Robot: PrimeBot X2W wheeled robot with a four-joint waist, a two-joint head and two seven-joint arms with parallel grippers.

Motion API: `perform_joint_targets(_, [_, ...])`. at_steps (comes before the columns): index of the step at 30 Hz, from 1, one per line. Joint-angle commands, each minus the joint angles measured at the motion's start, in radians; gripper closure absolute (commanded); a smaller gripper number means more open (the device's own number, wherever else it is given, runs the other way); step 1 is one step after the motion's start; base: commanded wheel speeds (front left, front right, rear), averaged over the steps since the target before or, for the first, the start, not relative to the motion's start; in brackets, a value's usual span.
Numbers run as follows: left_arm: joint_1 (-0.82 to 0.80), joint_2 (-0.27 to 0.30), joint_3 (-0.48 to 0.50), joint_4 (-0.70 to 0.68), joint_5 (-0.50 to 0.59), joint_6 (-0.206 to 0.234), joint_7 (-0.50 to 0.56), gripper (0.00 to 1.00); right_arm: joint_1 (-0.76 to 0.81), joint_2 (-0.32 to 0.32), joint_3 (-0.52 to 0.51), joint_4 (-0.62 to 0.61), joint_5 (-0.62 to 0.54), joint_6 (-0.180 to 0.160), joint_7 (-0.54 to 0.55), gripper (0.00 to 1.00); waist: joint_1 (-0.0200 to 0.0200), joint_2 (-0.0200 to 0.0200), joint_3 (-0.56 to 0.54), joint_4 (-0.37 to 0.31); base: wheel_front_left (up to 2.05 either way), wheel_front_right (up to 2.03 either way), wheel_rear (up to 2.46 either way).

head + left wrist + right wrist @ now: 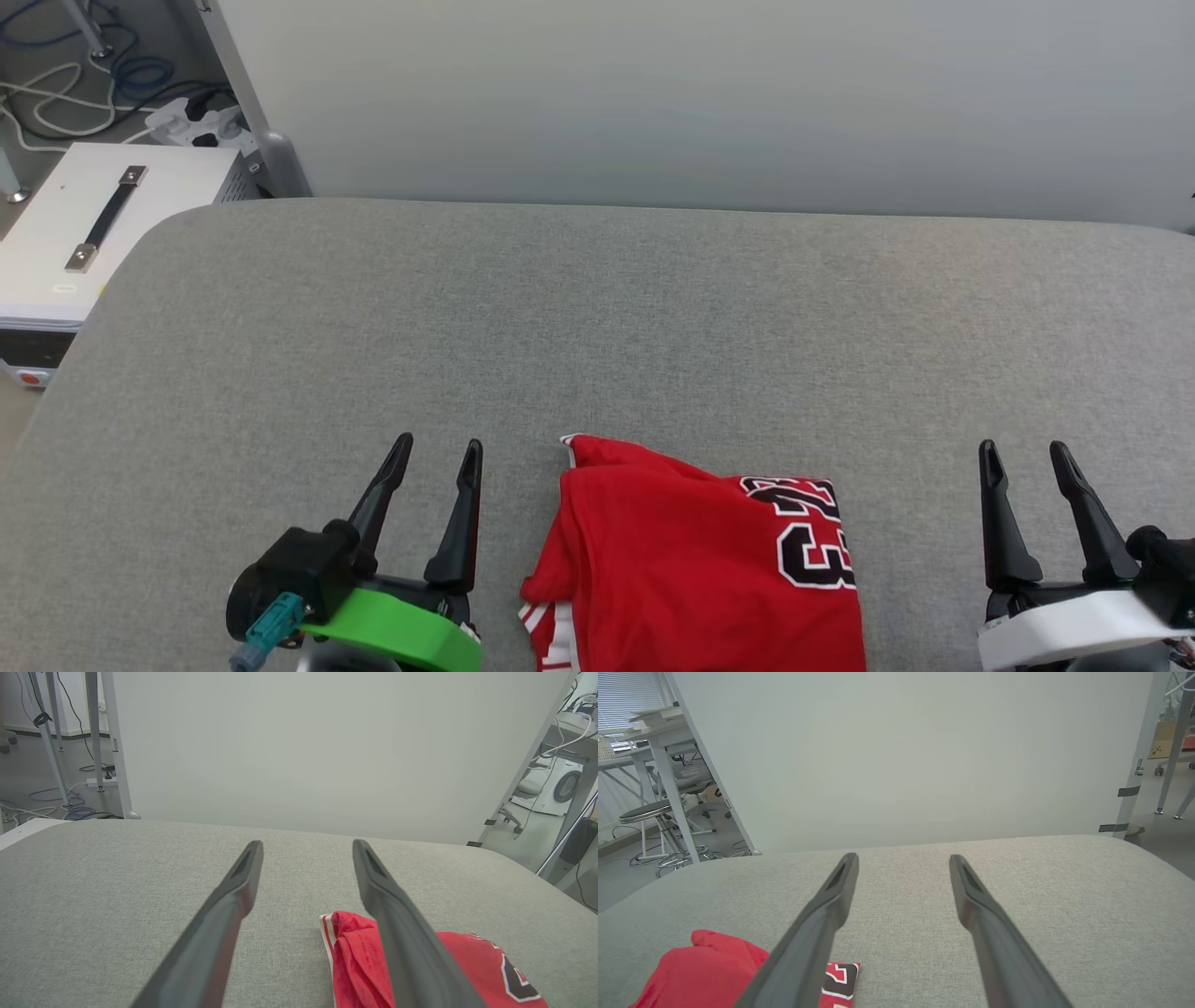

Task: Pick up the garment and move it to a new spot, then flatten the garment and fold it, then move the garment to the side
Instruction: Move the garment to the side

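Folded red garment (691, 560) lies flat, number print up.

The left gripper (439, 442) has two long, tapering black fingers (461, 523) on a green band (401, 630); beside it sits a black housing (299, 569) with a teal plug (275, 621). The right gripper (1022, 447) has matching fingers on a white band (1074, 625); each finger is slotted near its tip.

Before you lies a grey fabric-covered table (597, 308), behind it a plain pale panel (709, 93). At the left you see a white box (103, 224) with a black handle and cables (140, 73) on the floor. Blinds (626, 695) cover a window near a stool (644, 809).
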Motion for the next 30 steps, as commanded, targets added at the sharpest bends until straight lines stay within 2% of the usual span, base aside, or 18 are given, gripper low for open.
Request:
perform_joint_targets(1, [0.001, -0.008, 0.001, -0.005, 0.006, -0.003, -0.006, 0.00, -0.006, 0.004, -0.003, 0.000, 0.019, -0.001, 0.017, 0.00, 0.0000, 0.0000, 0.006, 0.007, 0.00, 0.00, 0.00])
perform_joint_targets(5, [-0.007, -0.007, -0.004, -0.008, 0.004, -0.003, -0.006, 0.00, -0.016, -0.041, 0.039, -0.027, 0.058, -0.001, 0.175, 0.00, 0.0000, 0.0000, 0.021, 0.019, 0.00, 0.00, 0.00])
perform_joint_targets(6, [-0.009, -0.007, -0.005, -0.009, 0.004, -0.003, -0.006, 0.00, -0.020, -0.061, 0.062, -0.038, 0.083, -0.001, 0.248, 0.00, 0.0000, 0.0000, 0.025, 0.023, 0.00, 0.00, 0.00])
perform_joint_targets(7, [-0.011, -0.007, -0.007, -0.007, 0.003, -0.003, -0.006, 0.00, -0.029, -0.112, 0.107, -0.066, 0.119, -0.001, 0.393, 0.00, 0.0000, 0.0000, 0.033, 0.029, 0.00, 0.00, 0.00])
perform_joint_targets(10, [-0.018, -0.006, -0.010, -0.003, 0.007, -0.003, -0.006, 0.00, -0.048, -0.156, 0.122, -0.111, 0.166, -0.001, 0.608, 0.00, 0.0000, 0.0000, 0.046, 0.037, 0.00, 0.00, 0.00])
perform_joint_targets(14, [-0.033, -0.009, -0.020, 0.000, 0.008, -0.003, -0.006, 0.00, -0.068, -0.128, 0.092, -0.150, 0.240, -0.001, 0.907, 0.00, 0.0000, 0.0000, 0.069, 0.054, 0.00, 0.00, 0.00])
perform_joint_targets(16, [-0.043, -0.010, -0.030, 0.002, 0.008, -0.003, -0.006, 0.00, -0.078, -0.119, 0.079, -0.166, 0.239, -0.001, 1.047, 0.00, 0.0000, 0.0000, 0.085, 0.069, 0.00, 0.00, 0.00])
perform_joint_targets(22, [-0.075, -0.015, -0.050, 0.008, 0.005, -0.003, -0.006, 0.00, -0.121, -0.052, 0.026, -0.151, 0.178, -0.001, 1.240, 0.00, 0.0000, 0.0000, 0.131, 0.112, 0.00, 0.00, 0.00])
perform_joint_targets(30, [-0.106, -0.023, -0.060, 0.011, 0.000, -0.003, -0.006, 0.00, -0.166, 0.007, 0.008, -0.080, 0.110, -0.001, 1.302, 0.00, 0.0000, 0.0000, 0.184, 0.165, 0.00, 0.00, 0.00])
